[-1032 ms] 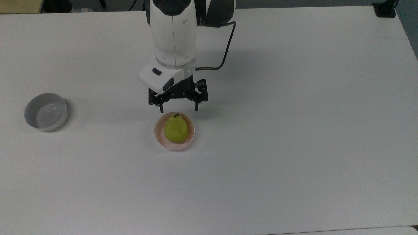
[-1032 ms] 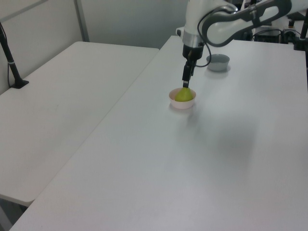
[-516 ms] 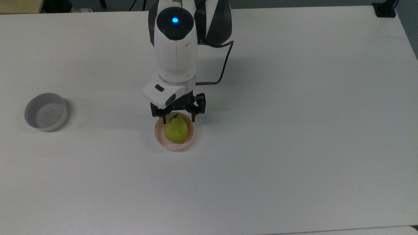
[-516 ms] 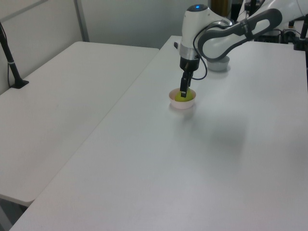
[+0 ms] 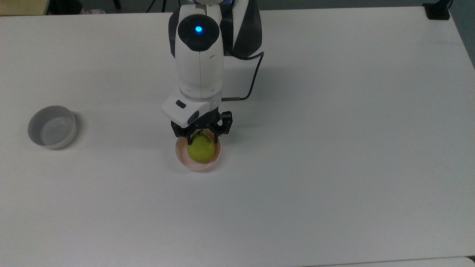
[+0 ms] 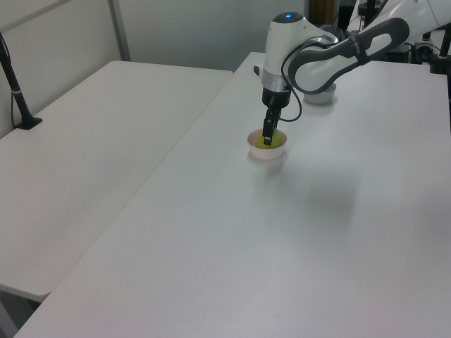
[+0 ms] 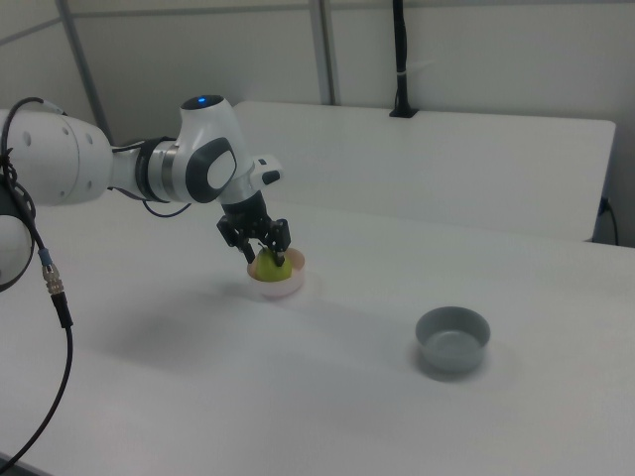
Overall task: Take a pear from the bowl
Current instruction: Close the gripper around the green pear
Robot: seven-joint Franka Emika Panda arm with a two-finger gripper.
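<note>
Pear (image 5: 200, 149) sits in the pink bowl (image 5: 197, 165) while the open pincer (image 5: 202, 139) straddles its 12 o'clock end, needing to squeeze, then lift.

Arm (image 5: 199, 55) reaching down; fingers (image 5: 190, 140) spread.

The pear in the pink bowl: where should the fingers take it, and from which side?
Grip the pear across its narrower upper part, coming straight down from above; the bowl rim blocks its sides. The gripper is already lowered there, fingers astride it.
</note>
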